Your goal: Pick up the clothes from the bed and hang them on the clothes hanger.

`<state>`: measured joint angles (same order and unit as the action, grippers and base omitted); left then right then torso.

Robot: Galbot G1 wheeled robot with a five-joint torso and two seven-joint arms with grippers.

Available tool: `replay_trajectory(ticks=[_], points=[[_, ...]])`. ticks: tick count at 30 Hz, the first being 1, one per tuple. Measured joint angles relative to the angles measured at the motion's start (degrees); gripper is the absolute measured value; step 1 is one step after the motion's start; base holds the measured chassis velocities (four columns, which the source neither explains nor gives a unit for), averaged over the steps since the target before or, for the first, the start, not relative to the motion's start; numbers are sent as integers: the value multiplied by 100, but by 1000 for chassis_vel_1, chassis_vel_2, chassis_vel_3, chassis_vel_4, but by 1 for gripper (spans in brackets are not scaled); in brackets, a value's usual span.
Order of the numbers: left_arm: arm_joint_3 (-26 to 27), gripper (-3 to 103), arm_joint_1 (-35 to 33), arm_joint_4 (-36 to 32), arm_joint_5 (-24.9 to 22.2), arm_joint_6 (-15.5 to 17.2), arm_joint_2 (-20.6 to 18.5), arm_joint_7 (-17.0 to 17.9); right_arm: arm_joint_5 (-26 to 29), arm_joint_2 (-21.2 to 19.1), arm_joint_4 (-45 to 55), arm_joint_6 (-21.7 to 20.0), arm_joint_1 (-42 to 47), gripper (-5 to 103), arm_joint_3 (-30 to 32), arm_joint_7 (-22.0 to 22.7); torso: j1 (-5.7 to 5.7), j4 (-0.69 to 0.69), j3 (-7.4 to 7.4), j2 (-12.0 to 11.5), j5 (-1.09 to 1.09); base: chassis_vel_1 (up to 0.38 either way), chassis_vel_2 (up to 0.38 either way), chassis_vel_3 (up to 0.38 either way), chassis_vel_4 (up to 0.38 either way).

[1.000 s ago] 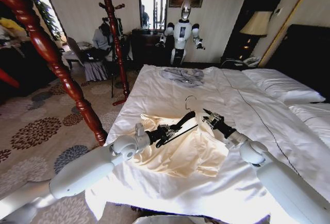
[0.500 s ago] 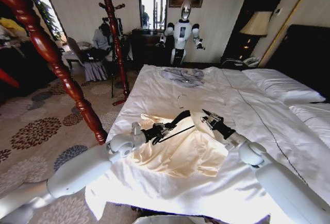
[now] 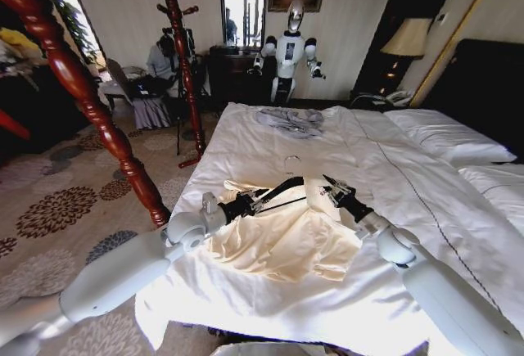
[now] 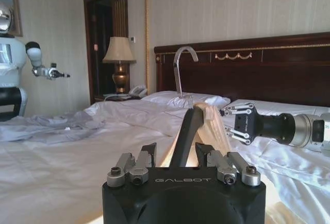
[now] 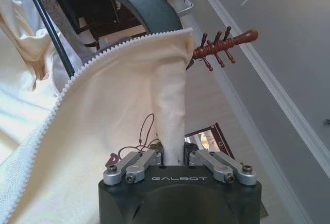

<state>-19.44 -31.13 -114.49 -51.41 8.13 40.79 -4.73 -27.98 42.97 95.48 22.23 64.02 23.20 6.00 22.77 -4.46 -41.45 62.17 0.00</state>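
The cream-yellow clothes (image 3: 282,245) lie crumpled on the near half of the white bed (image 3: 385,168). My left gripper (image 3: 255,200) is opening around one arm of the black clothes hanger (image 3: 282,187), whose silver hook (image 3: 292,159) rises above it. In the left wrist view the left gripper (image 4: 176,152) is letting go of the upright clothes hanger (image 4: 184,134). My right gripper (image 3: 327,184) is just beside the hanger's far end, shut on a fold of the clothes. The right wrist view shows the right gripper (image 5: 172,154) pinching the cream fabric (image 5: 129,105), lifted against the clothes hanger (image 5: 142,2).
A grey-blue garment (image 3: 291,120) lies at the bed's far end. A red-brown wooden coat stand (image 3: 182,53) rises off the bed's left side, and a carved post (image 3: 90,102) stands closer on the left. Pillows (image 3: 446,135) and a dark headboard are to the right.
My left gripper has drawn the hanger a little to the left. The right gripper has stayed almost in place, holding the fabric.
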Motion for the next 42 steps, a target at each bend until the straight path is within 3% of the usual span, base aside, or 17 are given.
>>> replay_trajectory(ticks=[1,2,4,8,11,14,16,19,23,27,34,38,39,42], points=[[78,46,-32,-78,-9,4,-56,16,2,11,-16,-5,-7,18,0,15,0,0,0,0,0,0,0,0,0],[232,57,-124,-219,-33,16,-161,42,14,40,-54,-19,-23,18,-2,49,0,0,0,0,0,0,0,0,0],[346,57,-195,-297,-51,22,-216,59,22,60,-76,-32,-34,18,-5,76,0,0,0,0,-1,0,0,0,0],[1053,79,-693,-518,-101,49,-417,217,159,150,-128,-143,-48,18,-13,167,0,1,0,0,0,0,0,0,0],[1264,84,-863,-515,-123,57,-446,298,187,166,-133,-164,-47,18,-14,178,-1,1,0,0,0,0,0,0,0],[1609,98,-1076,-410,-437,183,-334,723,195,184,-133,-171,-41,18,-20,192,0,0,0,0,0,0,0,0,0],[1632,98,-1083,-394,-482,198,-312,772,195,184,-133,-171,-41,18,-20,192,0,0,0,0,0,0,0,0,0],[1884,100,-1081,-70,-1062,385,9,1438,186,172,-97,-174,-6,18,-16,195,0,-1,0,0,0,0,0,0,0],[1958,100,-961,359,-1328,505,187,1694,180,126,-59,-174,61,18,17,195,0,-1,0,0,0,0,0,0,0],[1962,100,-839,711,-1454,598,278,1706,167,103,-37,-170,96,18,36,197,0,-1,0,0,0,0,0,0,0],[1761,100,-267,1639,-1674,1269,754,2123,54,82,-36,-121,94,18,40,207,0,-1,0,-1,1,0,0,0,0],[1639,100,-54,1941,-1674,1428,901,2011,49,52,-41,-112,103,18,40,208,0,-2,0,-1,1,0,0,0,0],[1546,100,71,2146,-1545,1464,930,1733,46,36,-42,-103,117,18,41,208,0,-2,0,-1,1,0,0,0,0],[1443,100,213,2391,-1371,1446,965,1403,44,29,-42,-88,127,18,41,210,0,0,0,-1,1,0,0,0,0]])
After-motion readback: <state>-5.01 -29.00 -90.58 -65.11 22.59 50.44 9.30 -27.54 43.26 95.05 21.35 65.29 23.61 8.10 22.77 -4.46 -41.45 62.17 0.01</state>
